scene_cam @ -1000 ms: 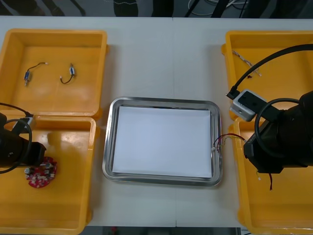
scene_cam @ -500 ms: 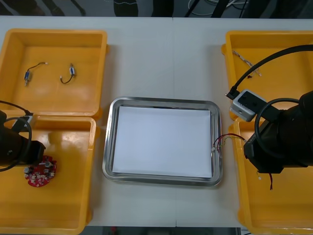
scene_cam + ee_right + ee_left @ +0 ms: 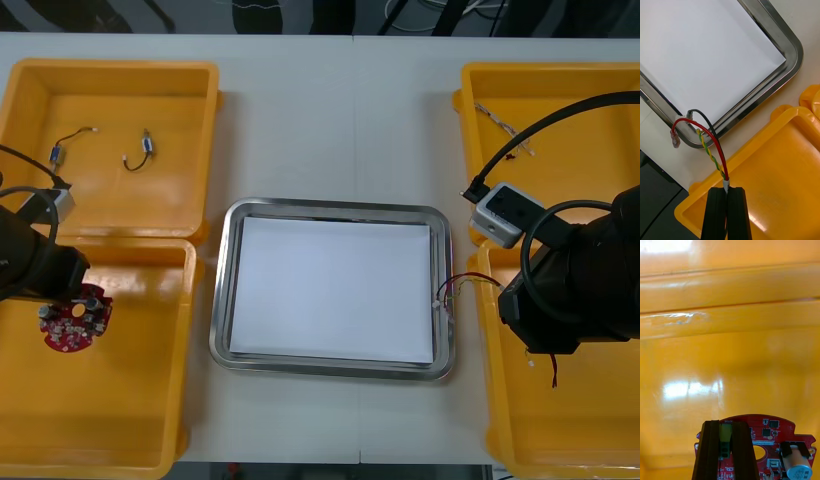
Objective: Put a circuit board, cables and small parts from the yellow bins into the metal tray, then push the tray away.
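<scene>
My left gripper (image 3: 725, 450) is shut on the round red circuit board (image 3: 767, 444), its fingers pinching a green part on the board. The board (image 3: 72, 320) hangs under the left arm over the near left yellow bin (image 3: 95, 420). My right gripper (image 3: 727, 213) is shut on the red and yellow cable (image 3: 711, 150), whose loose ends droop over the near right corner of the metal tray (image 3: 792, 71). From the front, the cable (image 3: 462, 287) crosses from the tray's rim (image 3: 330, 208) to the near right bin (image 3: 560, 430).
The far left bin (image 3: 110, 145) holds two small metal parts (image 3: 57, 152) with short wires. A cable (image 3: 505, 130) lies in the far right bin. The tray is white inside.
My left gripper has lifted the circuit board and carried it a little back and to the left inside the near left bin. The right arm and its cable have stayed put.
</scene>
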Robot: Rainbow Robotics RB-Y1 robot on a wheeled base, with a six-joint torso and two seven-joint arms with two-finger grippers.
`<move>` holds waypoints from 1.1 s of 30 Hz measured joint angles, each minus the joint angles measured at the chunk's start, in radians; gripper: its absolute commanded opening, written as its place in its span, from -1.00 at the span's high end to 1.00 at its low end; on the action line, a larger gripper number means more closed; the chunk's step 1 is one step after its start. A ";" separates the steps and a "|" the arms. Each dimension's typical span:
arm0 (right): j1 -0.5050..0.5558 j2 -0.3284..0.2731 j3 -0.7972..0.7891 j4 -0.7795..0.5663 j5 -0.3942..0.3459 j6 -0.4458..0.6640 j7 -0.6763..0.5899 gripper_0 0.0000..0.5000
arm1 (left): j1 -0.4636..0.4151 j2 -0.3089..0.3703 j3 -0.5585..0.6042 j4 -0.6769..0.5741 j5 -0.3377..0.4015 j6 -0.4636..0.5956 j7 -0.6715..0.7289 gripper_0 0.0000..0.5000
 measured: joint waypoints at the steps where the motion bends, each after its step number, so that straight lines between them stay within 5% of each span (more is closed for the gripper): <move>1: 0.000 0.000 0.000 0.000 0.000 0.000 0.000 1.00 | -0.011 0.000 0.001 -0.012 0.011 0.014 0.000 1.00; 9: 0.000 0.000 0.000 0.000 0.000 0.000 0.000 1.00 | -0.137 0.000 -0.028 -0.082 0.105 0.055 0.003 1.00; 20: -0.001 0.000 0.000 0.000 0.000 0.000 0.000 1.00 | -0.361 -0.016 -0.305 -0.124 0.097 0.057 0.173 1.00; 27: -0.001 0.000 0.000 0.000 0.000 0.000 0.000 1.00 | -0.462 -0.102 -0.469 -0.129 0.010 0.038 0.372 1.00; 33: -0.002 0.000 0.000 0.000 0.000 0.000 0.000 1.00 | -0.475 -0.161 -0.587 -0.130 -0.110 -0.048 0.392 1.00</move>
